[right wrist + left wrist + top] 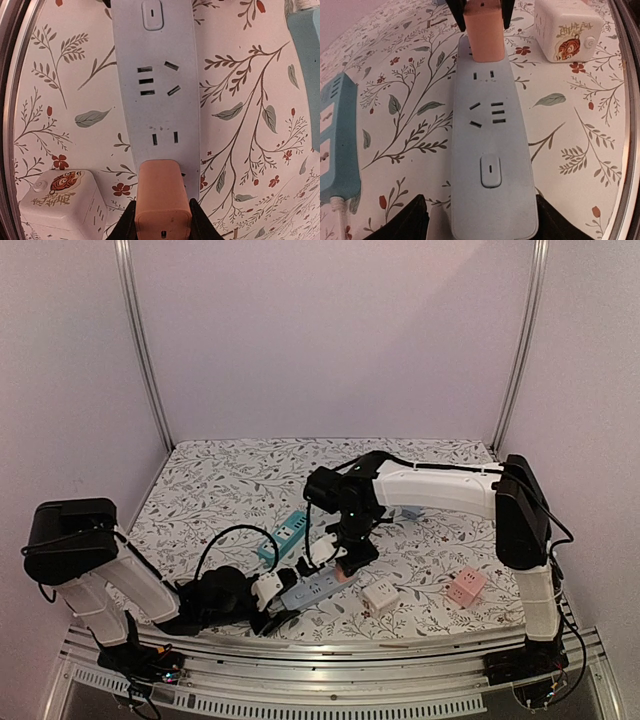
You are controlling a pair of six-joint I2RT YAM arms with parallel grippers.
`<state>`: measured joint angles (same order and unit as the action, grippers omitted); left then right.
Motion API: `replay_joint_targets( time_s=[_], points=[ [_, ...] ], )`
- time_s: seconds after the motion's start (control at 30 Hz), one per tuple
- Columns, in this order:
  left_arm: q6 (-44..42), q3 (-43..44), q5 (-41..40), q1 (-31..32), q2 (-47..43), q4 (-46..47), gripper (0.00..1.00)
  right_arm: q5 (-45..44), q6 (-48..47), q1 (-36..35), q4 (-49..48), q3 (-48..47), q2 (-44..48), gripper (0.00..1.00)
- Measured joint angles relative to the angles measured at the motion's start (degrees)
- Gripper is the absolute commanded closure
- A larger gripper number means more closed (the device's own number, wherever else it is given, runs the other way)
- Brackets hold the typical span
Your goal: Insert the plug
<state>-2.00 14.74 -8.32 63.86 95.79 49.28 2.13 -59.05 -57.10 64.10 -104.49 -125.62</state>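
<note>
A grey-blue power strip lies near the table's front edge. My left gripper is part open around its switch end, and in the left wrist view the black fingers sit on both sides of the strip. A salmon-pink plug stands upright on the strip's far end, with my right gripper shut on it. In the right wrist view the plug covers the end socket of the strip, held between the fingers of my right gripper. Its prongs are hidden. The plug meets the strip's face.
A teal power strip with a white cable lies left of the grey one. A white cube adapter with a tiger print sits just right of the strip, and a pink cube adapter farther right. The metal front rail runs close by.
</note>
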Motion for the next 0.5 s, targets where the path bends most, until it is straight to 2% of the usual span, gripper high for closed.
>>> replay_joint_targets(
  time_s=[0.17, 0.33, 0.4, 0.5],
  points=[
    [0.0, 0.3, 0.0, 0.0, 0.4, 0.3, 0.31, 0.0, 0.0, 0.0, 0.3, -0.5, -0.1, 0.99],
    [0.0, 0.3, 0.0, 0.0, 0.4, 0.2, 0.32, -1.4, 0.5, -0.5, 0.1, -0.4, 0.7, 0.66],
    [0.0, 0.4, 0.0, 0.0, 0.4, 0.1, 0.32, -2.4, 1.1, -1.0, -0.3, 0.0, 1.0, 0.50],
    [0.0, 0.7, 0.1, 0.0, 0.4, -0.2, 0.32, -6.3, 1.9, -1.4, -5.3, 3.6, 0.5, 0.32]
  ],
)
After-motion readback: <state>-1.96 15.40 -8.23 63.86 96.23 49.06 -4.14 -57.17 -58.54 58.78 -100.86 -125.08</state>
